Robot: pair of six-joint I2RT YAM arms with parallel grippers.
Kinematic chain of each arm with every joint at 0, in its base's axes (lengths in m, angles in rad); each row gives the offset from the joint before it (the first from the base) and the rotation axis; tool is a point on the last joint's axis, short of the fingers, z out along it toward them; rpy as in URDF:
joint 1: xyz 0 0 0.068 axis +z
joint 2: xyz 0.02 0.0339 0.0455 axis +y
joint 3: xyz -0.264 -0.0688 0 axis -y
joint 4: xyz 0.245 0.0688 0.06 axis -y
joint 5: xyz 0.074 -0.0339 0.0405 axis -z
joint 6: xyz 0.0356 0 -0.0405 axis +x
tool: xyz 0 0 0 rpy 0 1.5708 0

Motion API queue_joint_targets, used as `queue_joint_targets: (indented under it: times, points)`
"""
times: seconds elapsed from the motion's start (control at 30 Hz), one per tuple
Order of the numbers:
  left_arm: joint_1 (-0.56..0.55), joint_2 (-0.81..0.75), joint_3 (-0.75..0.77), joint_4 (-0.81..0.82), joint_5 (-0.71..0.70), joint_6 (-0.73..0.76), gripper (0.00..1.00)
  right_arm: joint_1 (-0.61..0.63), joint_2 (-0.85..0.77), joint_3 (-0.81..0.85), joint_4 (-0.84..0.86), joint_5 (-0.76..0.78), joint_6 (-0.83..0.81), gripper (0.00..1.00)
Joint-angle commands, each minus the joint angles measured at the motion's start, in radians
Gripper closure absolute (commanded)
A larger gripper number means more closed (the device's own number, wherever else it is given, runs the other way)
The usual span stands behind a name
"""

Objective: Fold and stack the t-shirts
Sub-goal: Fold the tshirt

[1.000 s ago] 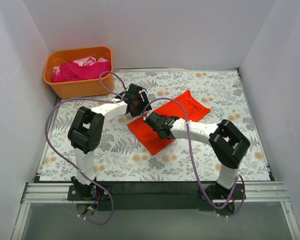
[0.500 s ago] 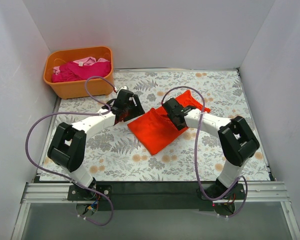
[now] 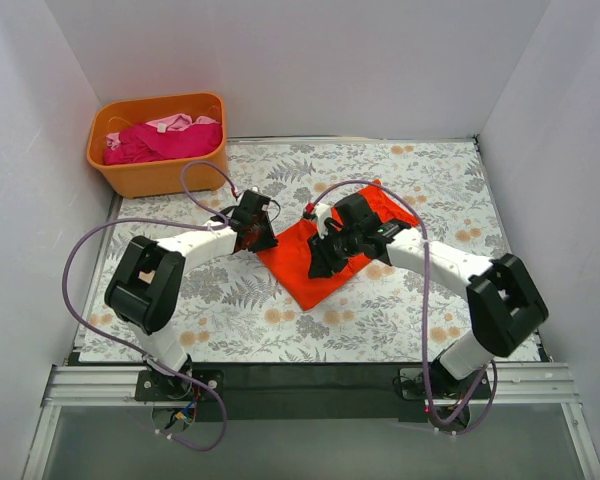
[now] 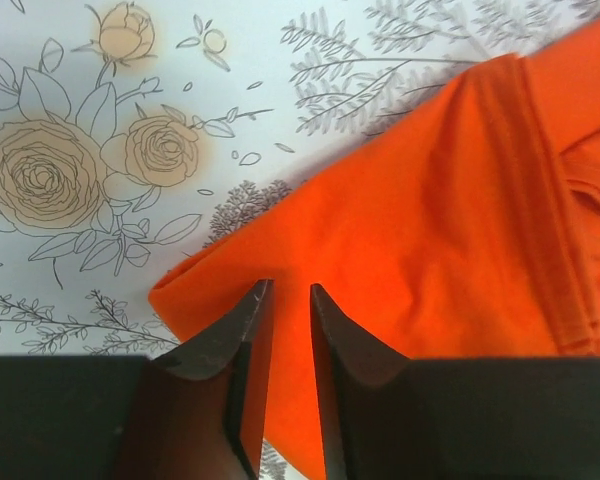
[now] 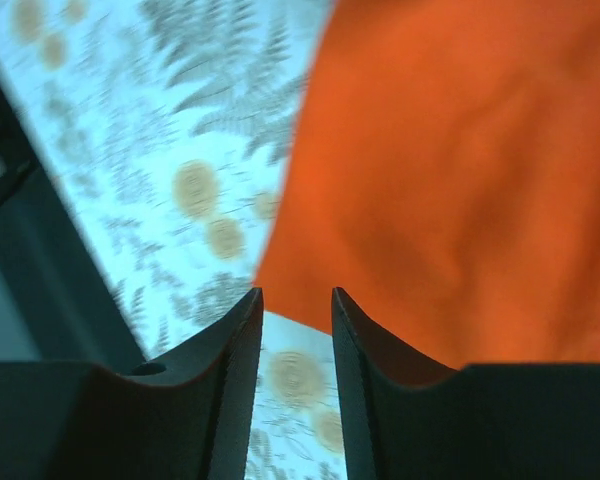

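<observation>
Two layers should be pinched at the folded corner of the bright orange-red fabric t-shirt (image 4: 400,230) just ahead of the left gripper (image 4: 288,288). Its jaws stand nearly together; whether they hold cloth I cannot tell. Right gripper (image 5: 295,292) hovers part-open and empty, the shirt's edge beneath it.

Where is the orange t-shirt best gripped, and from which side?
Probably at the t-shirt's left corner, coming from the left, low over the table. There the cloth is doubled into a rounded fold, which gives an edge to pinch; the middle lies flat. The left gripper is at this corner.
</observation>
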Motion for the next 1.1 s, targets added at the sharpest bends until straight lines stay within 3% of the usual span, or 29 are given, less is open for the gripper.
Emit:
queue_joint_targets:
  times: [0.0, 0.13, 0.47, 0.67, 0.9, 1.07]
  points:
    - [-0.001, 0.039, 0.005, -0.005, -0.04, 0.021, 0.79, 0.006, 0.118, 0.027, 0.033, -0.383, -0.005, 0.67]
    - [0.008, 0.078, 0.005, -0.017, -0.047, 0.012, 0.81, 0.007, 0.229, 0.045, 0.031, -0.473, -0.014, 0.69]
    - [0.033, 0.106, -0.047, -0.149, -0.06, -0.123, 0.87, -0.029, 0.422, 0.06, -0.036, -0.329, 0.02, 0.7]
    - [0.045, 0.012, -0.186, -0.181, 0.012, -0.221, 0.87, -0.089, 0.378, 0.044, -0.116, -0.157, -0.021, 0.7]
    - [0.025, -0.218, -0.331, -0.194, 0.045, -0.35, 0.86, -0.132, 0.281, -0.007, -0.188, -0.042, -0.084, 0.69]
    - [0.01, -0.377, -0.337, -0.234, 0.046, -0.35, 0.75, -0.132, 0.125, -0.012, -0.213, -0.036, -0.065, 0.67]
